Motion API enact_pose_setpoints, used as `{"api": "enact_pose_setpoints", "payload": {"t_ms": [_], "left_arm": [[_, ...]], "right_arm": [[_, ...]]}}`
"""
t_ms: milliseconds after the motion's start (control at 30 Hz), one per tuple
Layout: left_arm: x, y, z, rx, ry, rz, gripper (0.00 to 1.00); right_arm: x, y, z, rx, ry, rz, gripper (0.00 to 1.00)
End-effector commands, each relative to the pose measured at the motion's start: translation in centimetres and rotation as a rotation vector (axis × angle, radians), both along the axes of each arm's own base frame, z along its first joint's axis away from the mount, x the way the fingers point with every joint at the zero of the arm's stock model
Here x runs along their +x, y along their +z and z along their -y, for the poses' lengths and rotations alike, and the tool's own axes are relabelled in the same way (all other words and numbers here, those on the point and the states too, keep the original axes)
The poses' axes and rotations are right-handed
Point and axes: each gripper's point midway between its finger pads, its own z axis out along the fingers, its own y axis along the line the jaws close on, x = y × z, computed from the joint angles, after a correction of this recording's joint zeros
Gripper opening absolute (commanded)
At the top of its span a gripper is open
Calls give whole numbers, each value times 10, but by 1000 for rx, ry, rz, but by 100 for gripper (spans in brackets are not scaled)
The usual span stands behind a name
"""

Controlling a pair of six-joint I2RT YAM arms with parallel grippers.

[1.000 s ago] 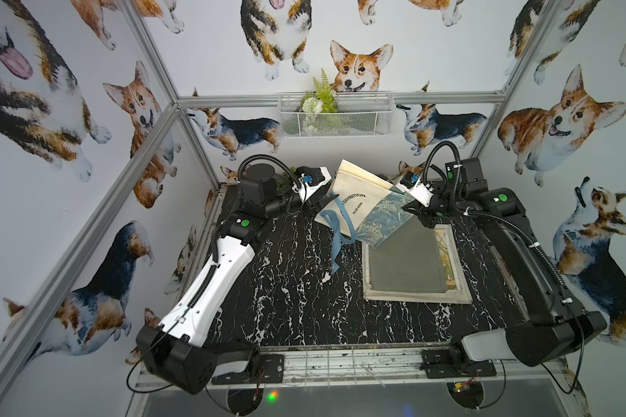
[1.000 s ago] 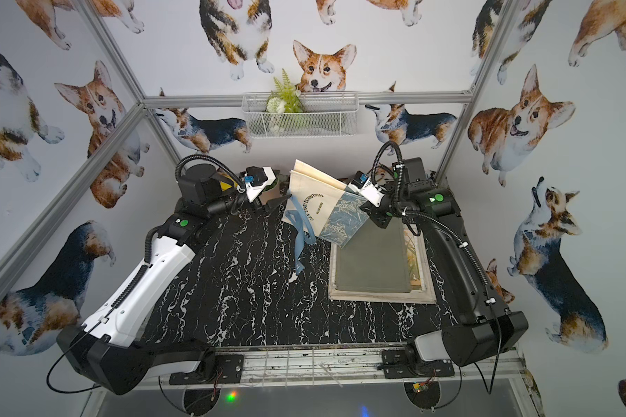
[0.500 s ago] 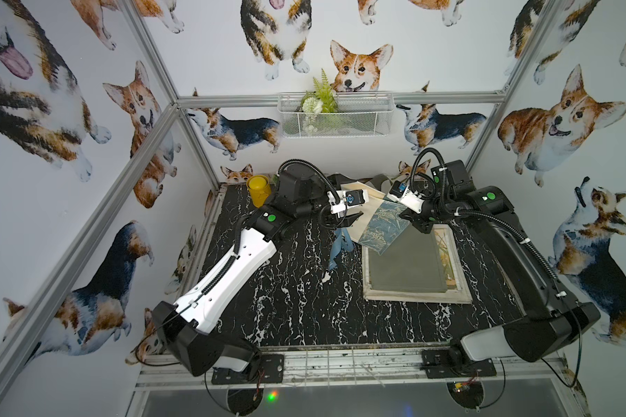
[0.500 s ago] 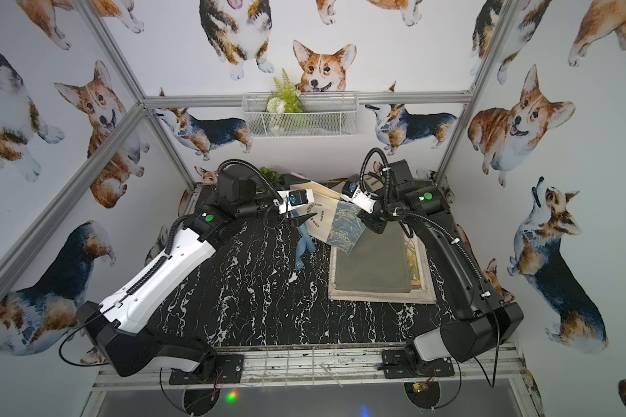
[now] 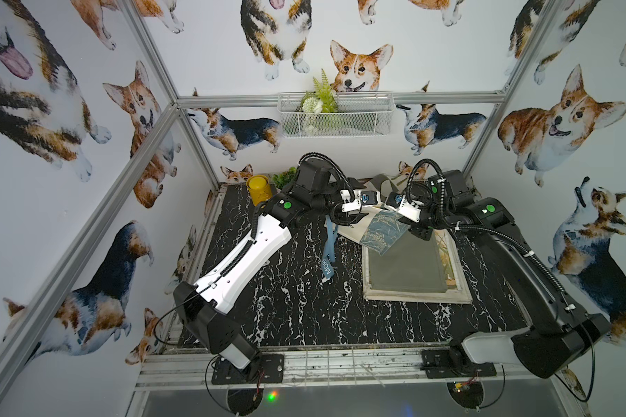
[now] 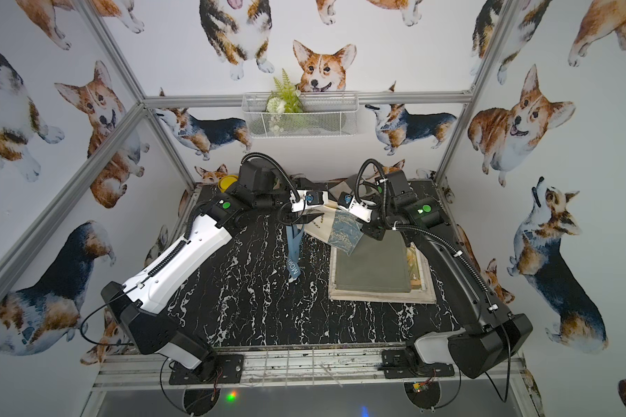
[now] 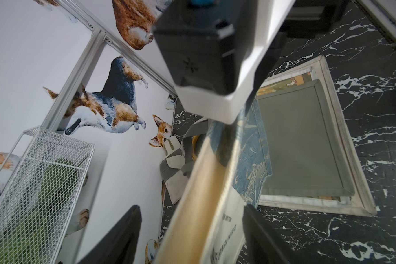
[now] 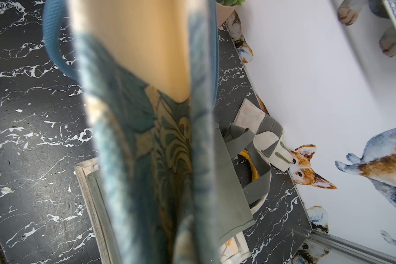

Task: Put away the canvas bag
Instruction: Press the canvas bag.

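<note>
both arms stretch in, wrists nearly meeting at upper centre: right gripper (image 5: 418, 231) clamped on the bag (image 5: 382, 231) (strap (image 5: 329, 252) dangling lower left), left gripper (image 5: 355, 217) spread, straddling its edge.

Light: bright and even, the white corgi-print walls (image 5: 214, 54) nearly washed out.
Shadows: soft and faint on the black marble tabletop (image 5: 286, 307); one soft patch of glare.
Edges: both top views bow, the aluminium frame rails (image 5: 232, 102) splaying outward.
Right wrist view: canvas bag (image 8: 146, 137) a close blur; the wall behind is sharp.
Left wrist view: bag's near edge soft, wire basket (image 7: 32, 182) crisp.
</note>
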Motion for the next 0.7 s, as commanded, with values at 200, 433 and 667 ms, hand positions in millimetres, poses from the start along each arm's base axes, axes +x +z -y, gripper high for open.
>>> {"api": "enact_pose_setpoints", "payload": {"t_ms": [200, 433, 667], "left_arm": [[7, -19, -7, 51, 18, -35, 0], [19, 13, -23, -156, 19, -45, 0], [11, 55, -50, -401, -109, -38, 0]], "right_arm": [[15, -3, -12, 14, 47, 67, 35], [18, -14, -13, 87, 16, 31, 55], [19, 16, -26, 362, 57, 67, 60]]}}
